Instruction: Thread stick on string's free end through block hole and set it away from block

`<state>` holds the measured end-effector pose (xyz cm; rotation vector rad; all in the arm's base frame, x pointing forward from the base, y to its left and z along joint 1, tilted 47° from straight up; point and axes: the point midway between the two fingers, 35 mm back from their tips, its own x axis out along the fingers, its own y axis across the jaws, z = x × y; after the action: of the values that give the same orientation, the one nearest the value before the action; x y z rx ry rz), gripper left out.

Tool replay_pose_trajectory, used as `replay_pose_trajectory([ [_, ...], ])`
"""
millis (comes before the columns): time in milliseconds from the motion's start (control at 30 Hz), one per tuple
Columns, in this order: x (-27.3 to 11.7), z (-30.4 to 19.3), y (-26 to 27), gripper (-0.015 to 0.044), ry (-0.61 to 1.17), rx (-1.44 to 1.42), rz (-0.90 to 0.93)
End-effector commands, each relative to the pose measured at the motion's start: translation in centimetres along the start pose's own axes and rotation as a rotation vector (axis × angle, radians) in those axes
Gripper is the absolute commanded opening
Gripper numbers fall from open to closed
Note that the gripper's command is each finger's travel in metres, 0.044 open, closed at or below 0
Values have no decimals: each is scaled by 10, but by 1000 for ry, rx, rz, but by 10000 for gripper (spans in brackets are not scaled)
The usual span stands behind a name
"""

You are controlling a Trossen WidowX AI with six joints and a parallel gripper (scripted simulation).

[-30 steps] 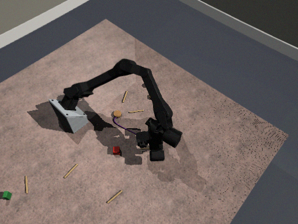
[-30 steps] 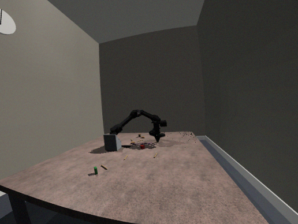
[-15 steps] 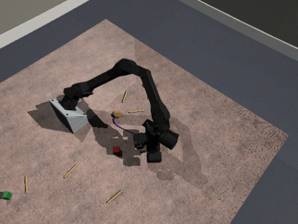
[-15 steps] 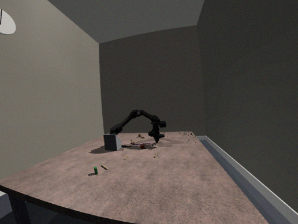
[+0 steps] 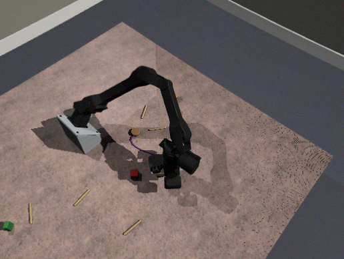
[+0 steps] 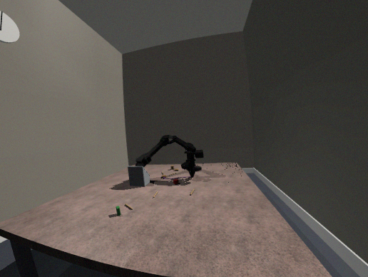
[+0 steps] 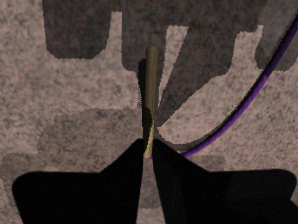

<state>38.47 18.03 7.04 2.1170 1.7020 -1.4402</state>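
Around you are plain dark walls, with a pale skirting board above a blue-grey floor. Your table has a mottled, dusty pink-brown top, crossed by the arm's shadows. Your black arm arches over it, with the gripper low at its end, near a red block. Its fingers are nearly together, pinching the stick by one end. The stick is slim, straight and round, dull olive-tan along its length and paler yellow at the gripped end. In your wrist view its long axis runs almost straight up from the fingertips, the far end leaning slightly right; you can't tell whether it touches the table. The thin purple string curves from beside the gripped end; the top view shows it reaching the round wooden button.
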Motion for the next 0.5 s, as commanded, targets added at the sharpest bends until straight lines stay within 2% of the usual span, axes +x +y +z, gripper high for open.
replay_pose_trajectory([
  [0,-2,4,0,0,7,-3,-1],
  [467,-2,22,1,0,6,-2,-1],
])
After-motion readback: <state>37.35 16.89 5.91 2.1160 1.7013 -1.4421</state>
